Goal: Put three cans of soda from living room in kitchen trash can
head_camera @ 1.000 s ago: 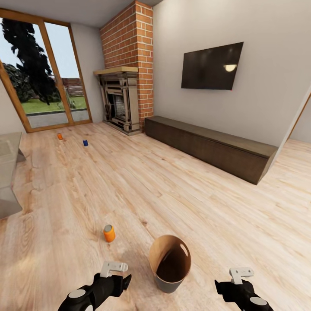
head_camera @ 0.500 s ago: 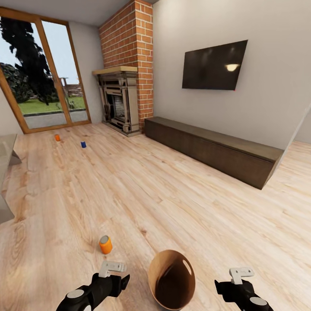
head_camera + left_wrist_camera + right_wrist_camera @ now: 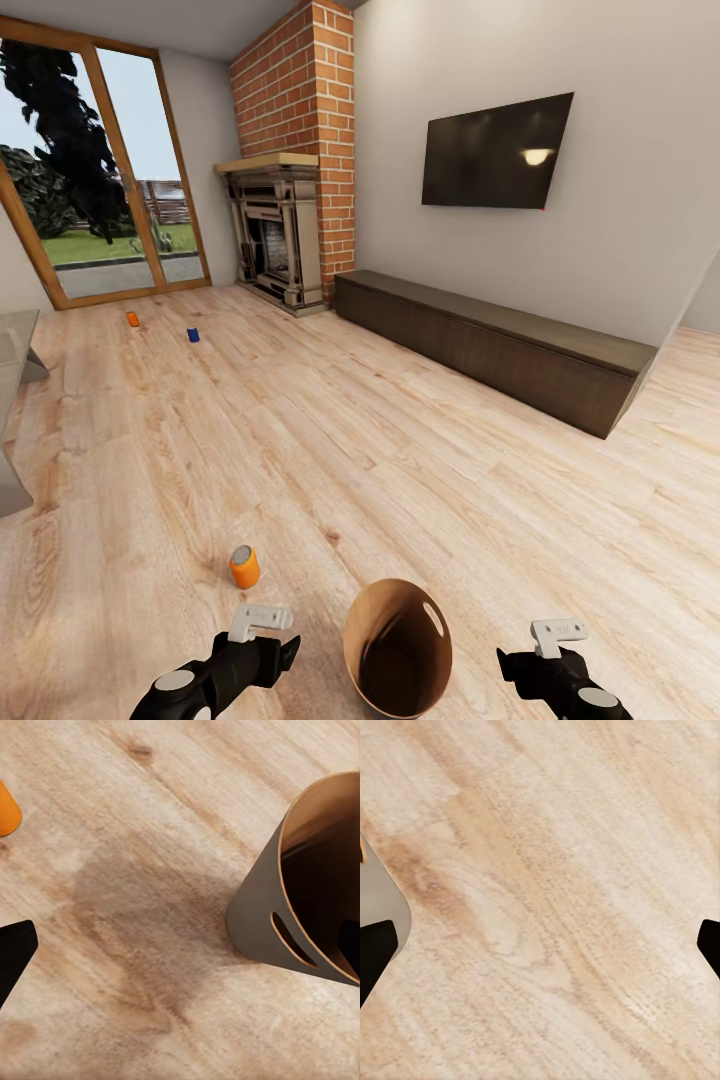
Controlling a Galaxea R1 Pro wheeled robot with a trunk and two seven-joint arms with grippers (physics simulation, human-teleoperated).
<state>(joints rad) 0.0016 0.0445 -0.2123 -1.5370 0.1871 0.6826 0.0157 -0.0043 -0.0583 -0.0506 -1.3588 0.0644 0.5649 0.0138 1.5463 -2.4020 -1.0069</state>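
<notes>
Bin (image 3: 397, 650) upright on floor between left tool (image 3: 262, 648) and right tool (image 3: 548, 655), both spread wide, holding nothing. Nearest orange can (image 3: 243, 566) just beside bin; two more cans (image 3: 160, 326) near glass doors (image 3: 95, 175). Risk: knocking can or bin over while reaching.

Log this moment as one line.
left gripper open, empty | right gripper open, empty | trash can between arms | nearest orange can on floor
</notes>
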